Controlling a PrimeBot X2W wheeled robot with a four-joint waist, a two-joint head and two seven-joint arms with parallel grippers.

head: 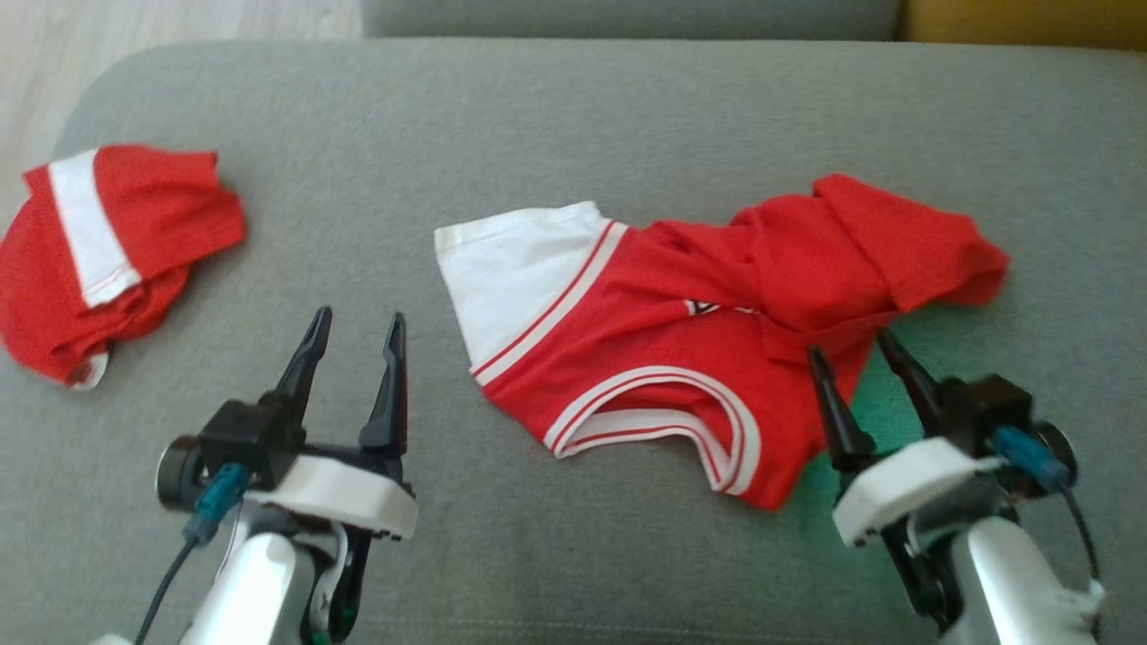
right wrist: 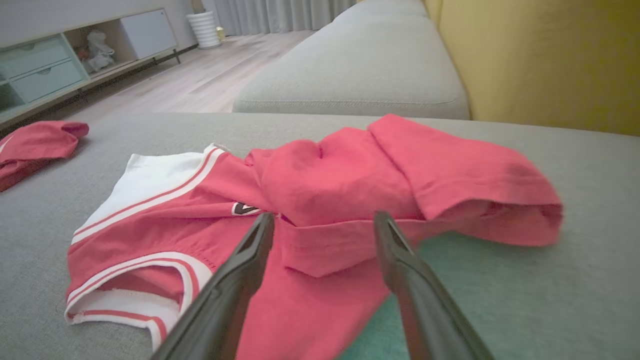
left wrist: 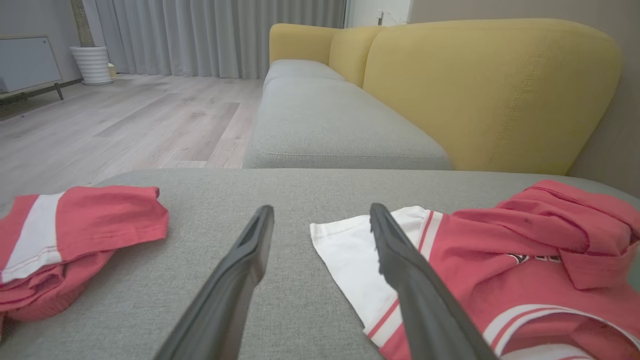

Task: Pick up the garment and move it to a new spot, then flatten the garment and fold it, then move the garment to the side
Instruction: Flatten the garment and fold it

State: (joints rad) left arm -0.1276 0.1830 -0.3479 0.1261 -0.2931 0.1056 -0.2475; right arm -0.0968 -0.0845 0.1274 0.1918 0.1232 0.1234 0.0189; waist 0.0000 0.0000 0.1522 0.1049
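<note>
On the grey sofa cushion (head: 573, 116) the rumpled red jersey (head: 663, 358) lies with its long axis running left to right, bunched end rightward. The right gripper (head: 849, 343), jaws wide and empty, sits at its near hem, clearly nearer. The left gripper (head: 359, 315), likewise spread and empty, stands apart, left of the white panel.

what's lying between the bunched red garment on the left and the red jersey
Nothing lies there: bare grey sofa cushion separates the bunched red garment from the red jersey in the head view. The open left gripper points into that gap.
</note>
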